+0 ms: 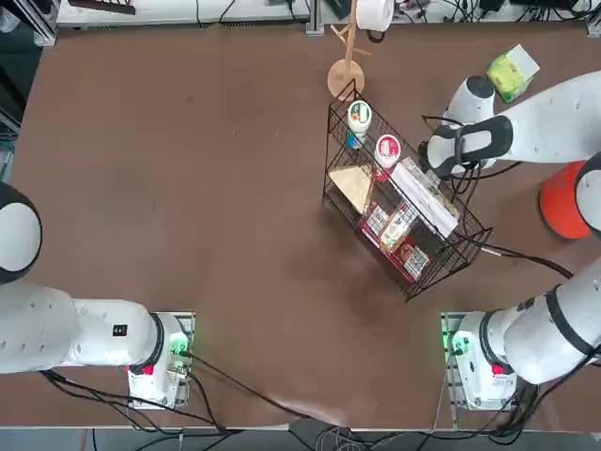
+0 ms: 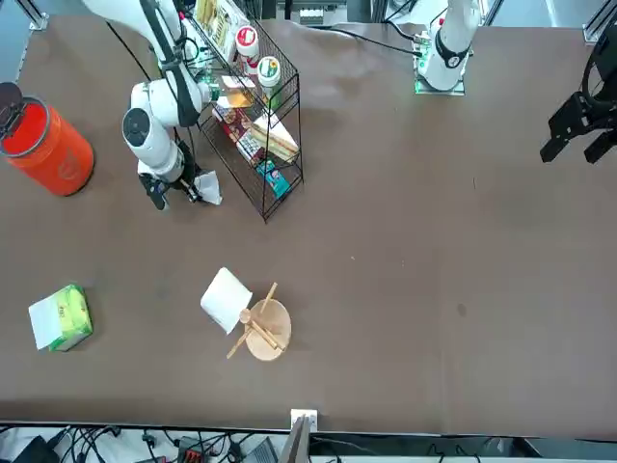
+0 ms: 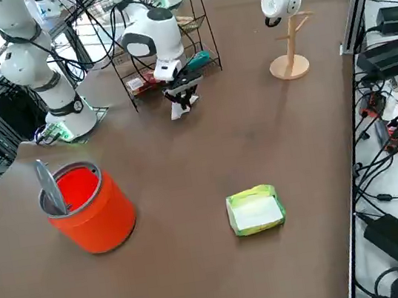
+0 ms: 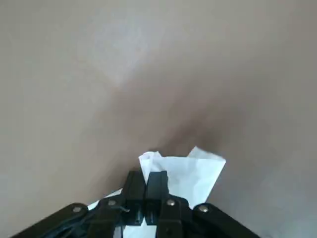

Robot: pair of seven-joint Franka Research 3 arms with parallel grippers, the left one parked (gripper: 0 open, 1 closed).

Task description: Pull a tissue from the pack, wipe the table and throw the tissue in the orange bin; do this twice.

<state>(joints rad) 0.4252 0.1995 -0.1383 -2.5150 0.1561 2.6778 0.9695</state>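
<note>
**Right gripper holds a tissue down at the table, with the bin trip yet to come**

Right gripper point(image 2: 178, 190), black with two fingers, is pinched tight on a crumpled white tissue point(image 2: 207, 188). The wrist view shows the two fingers pressed together with white paper point(image 4: 190, 173) sticking out past their tips. The gripper hangs low over the big flat dark brown table point(image 2: 405, 251), just beside the black wire basket point(image 2: 253, 125) full of small packets and cups. The tissue looks to be touching the table or very near it, so I think this is the wiping step.

Going left to right in the front view: the round bright orange bin point(image 2: 48, 145) stands at the far left, well apart from the gripper. I can see no tissue inside it, though only part of the inside shows. Below it lies the small soft yellow-green tissue pack point(image 2: 63, 316), with white showing on one side, also well apart from the gripper. Next comes the gripper with its tissue, then the wire basket. Nearer the front edge stands a white paper roll on a wooden stand point(image 2: 246, 313).

So a tissue is out of the pack and in the grip. The wipe seems to be under way. Dropping this tissue into the orange bin is not yet done. I cannot tell if this is the first tissue or the second one.
</note>
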